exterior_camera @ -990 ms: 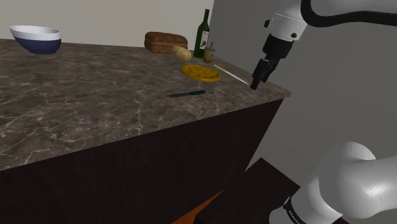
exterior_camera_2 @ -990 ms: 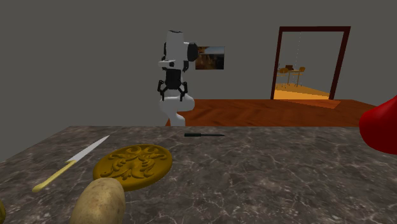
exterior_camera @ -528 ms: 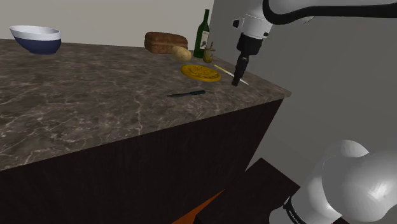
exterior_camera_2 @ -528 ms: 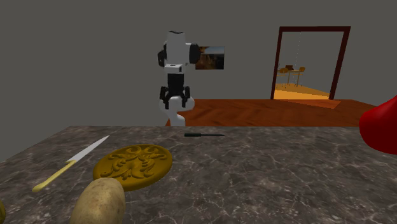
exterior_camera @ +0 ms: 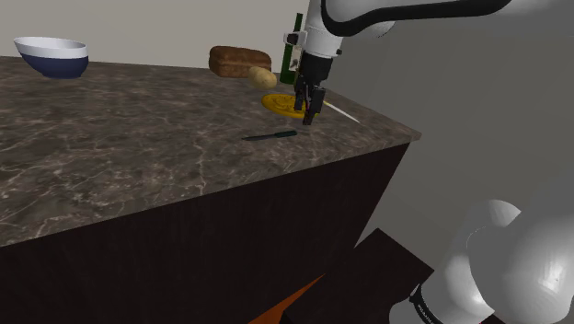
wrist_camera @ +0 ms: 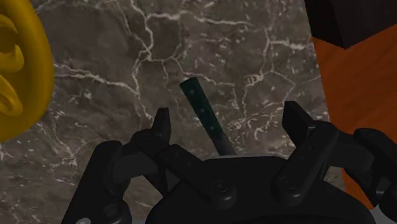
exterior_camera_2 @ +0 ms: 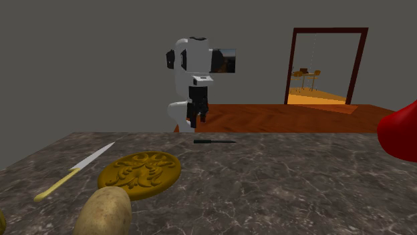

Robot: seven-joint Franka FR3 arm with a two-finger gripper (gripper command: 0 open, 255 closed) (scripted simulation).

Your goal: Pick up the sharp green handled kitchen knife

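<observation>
The knife lies flat on the dark veined counter. It is close to the edge that faces the robot's stand, not far from the corner at the shoulder view's right. In the wrist view its dark green handle, marked with small dots, points away from the hand. The blade end is hidden behind the gripper's body.

It looks thin and stiff, so probably light, and it sits very low on a hard, smooth top. The fingers would have to come right down to the stone to get around it, and a glancing touch could send it skidding or spinning. The handle is the place to grip, across its width near the middle. The blade is narrow and sharp and offers little purchase.

The gripper hangs above the knife with its fingers spread, clasping nothing. The handle sits in the gap, nearer one finger than the other, so a small sideways correction seems due before any descent.

A yellow patterned plate lies near the knife, further in from the edge, with a yellow-handled knife beside it. A potato, a loaf and a bottle stand close together along the back edge. A bowl sits far off toward the shoulder view's left. On the stand's side the counter drops away, leaving open room for the arm.
</observation>
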